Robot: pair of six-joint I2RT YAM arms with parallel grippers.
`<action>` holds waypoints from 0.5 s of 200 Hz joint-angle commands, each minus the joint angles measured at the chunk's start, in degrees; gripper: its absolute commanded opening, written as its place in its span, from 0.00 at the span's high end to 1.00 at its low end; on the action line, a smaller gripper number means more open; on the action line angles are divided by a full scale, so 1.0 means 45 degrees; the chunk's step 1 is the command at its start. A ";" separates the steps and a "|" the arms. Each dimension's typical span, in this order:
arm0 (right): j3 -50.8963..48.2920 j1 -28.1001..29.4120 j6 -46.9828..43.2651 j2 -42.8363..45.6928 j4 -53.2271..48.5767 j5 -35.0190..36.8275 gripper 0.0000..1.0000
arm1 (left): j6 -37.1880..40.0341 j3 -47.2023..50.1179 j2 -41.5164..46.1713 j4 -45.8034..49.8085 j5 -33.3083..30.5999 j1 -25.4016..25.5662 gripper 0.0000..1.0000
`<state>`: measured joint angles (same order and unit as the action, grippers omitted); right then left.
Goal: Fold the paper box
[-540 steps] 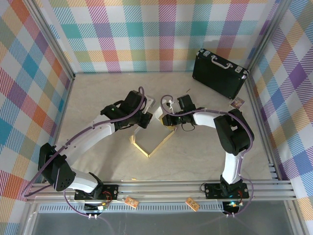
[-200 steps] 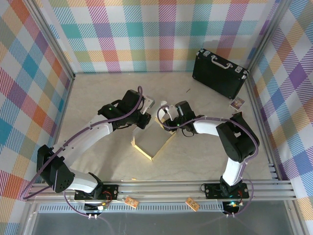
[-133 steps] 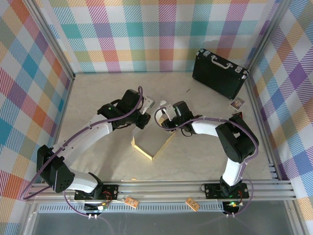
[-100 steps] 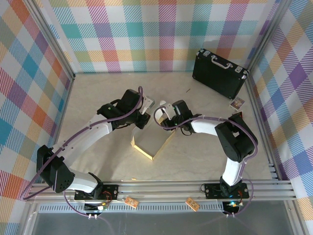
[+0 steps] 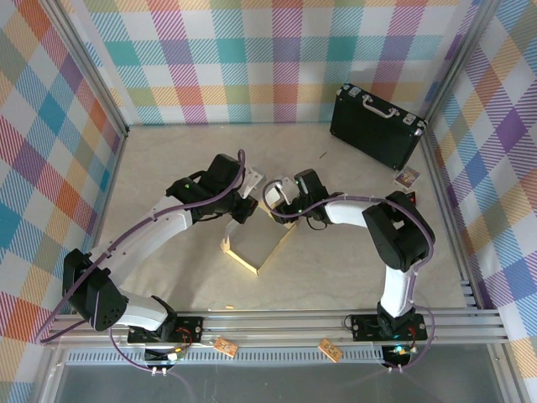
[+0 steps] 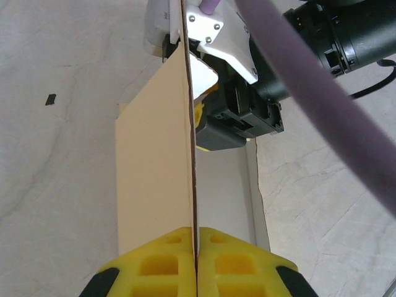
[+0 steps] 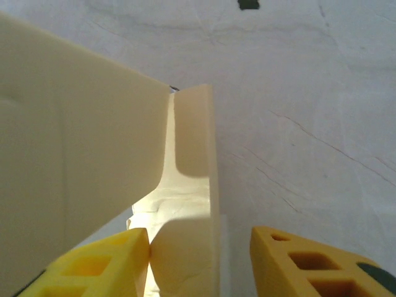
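My left gripper (image 6: 197, 249) is clamping an upright panel of the paper box (image 5: 254, 244), with the cardboard running edge-on between the yellow pads (image 6: 120, 270), whose bases are being cut off by the bottom of the feed. The box is sitting on the table (image 5: 159, 159), well apart from the black briefcase (image 5: 377, 126), down and to the left of it in the overhead feed. My right gripper (image 7: 199, 244) is standing with its fingers spread on the box's briefcase side, a pale flap lying just beside one finger and apart from the other. From above, both wrists are covering the box edge that faces the briefcase, so I am not making out the contact there. On the left wrist feed, the panel is hiding part of the right gripper. The right wrist feed is showing the cardboard blurred and washed out
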<state>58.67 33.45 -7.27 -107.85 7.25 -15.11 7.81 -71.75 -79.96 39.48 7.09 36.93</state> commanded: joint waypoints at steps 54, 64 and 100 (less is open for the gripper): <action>0.0246 -0.0012 0.0025 -0.0794 -0.0990 0.3772 0.75 | 0.0427 0.0445 0.0725 0.0327 0.0866 0.0005 0.95; -0.0046 -0.0011 0.0070 -0.0507 -0.0602 0.4651 0.77 | 0.0497 0.0493 0.0861 0.0356 0.0687 0.0013 0.95; -0.1143 0.0003 0.0482 0.0533 0.0965 0.3314 0.80 | 0.0802 0.1004 0.1037 0.0108 0.0508 0.0015 0.95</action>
<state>56.23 34.68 -6.52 -107.68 8.54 -3.92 9.61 -69.36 -77.14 37.15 7.70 36.64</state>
